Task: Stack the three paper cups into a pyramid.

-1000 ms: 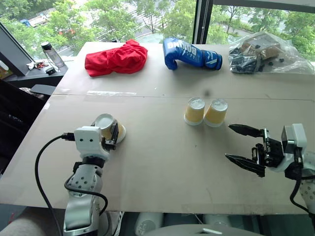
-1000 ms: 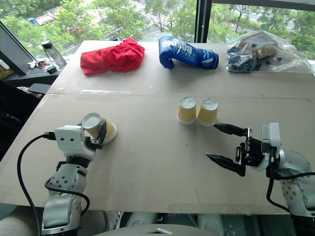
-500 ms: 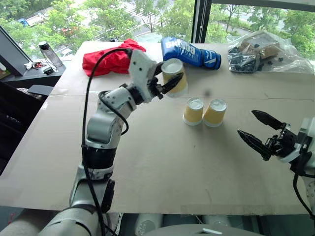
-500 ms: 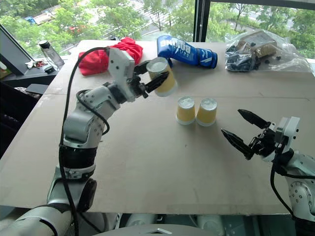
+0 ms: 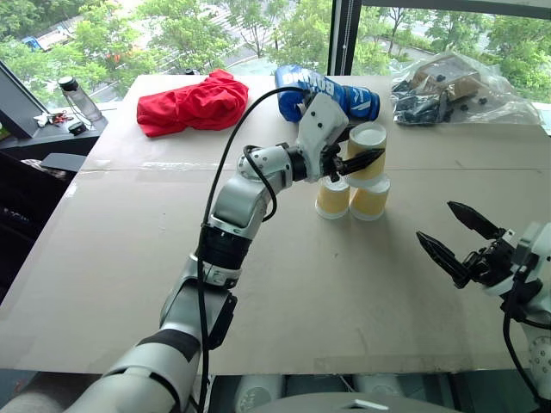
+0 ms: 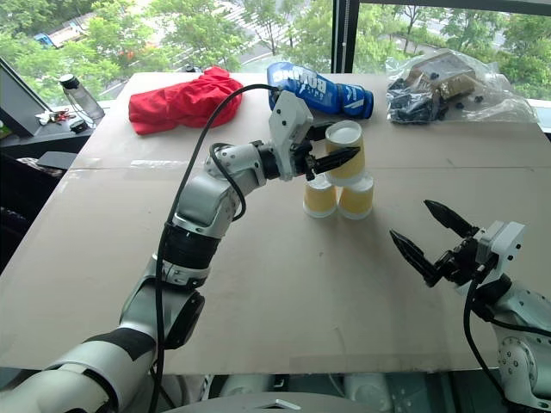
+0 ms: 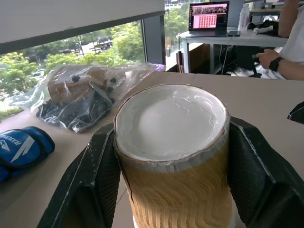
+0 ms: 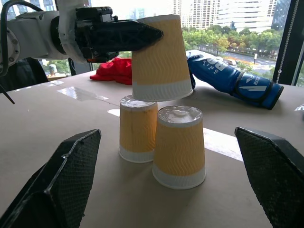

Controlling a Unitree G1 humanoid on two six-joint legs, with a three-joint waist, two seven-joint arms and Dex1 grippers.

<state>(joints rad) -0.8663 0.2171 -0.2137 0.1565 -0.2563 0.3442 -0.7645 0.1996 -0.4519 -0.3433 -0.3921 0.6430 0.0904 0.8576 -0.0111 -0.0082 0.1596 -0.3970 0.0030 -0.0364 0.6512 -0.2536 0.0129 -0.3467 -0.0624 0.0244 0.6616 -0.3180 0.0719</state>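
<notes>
Sunlit worktop [image 5: 258, 284] — my left hand [image 5: 362, 155] grips one inverted paper cup [image 5: 367, 151] just above the two paper cups [image 5: 351, 198] standing side by side; my right hand [image 5: 455, 239] waits spread wide, empty.

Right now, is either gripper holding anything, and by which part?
The left gripper holds the third paper cup upside down, fingers clamped on its ribbed sides, above the two base cups. The right gripper is open and holds nothing.
</notes>
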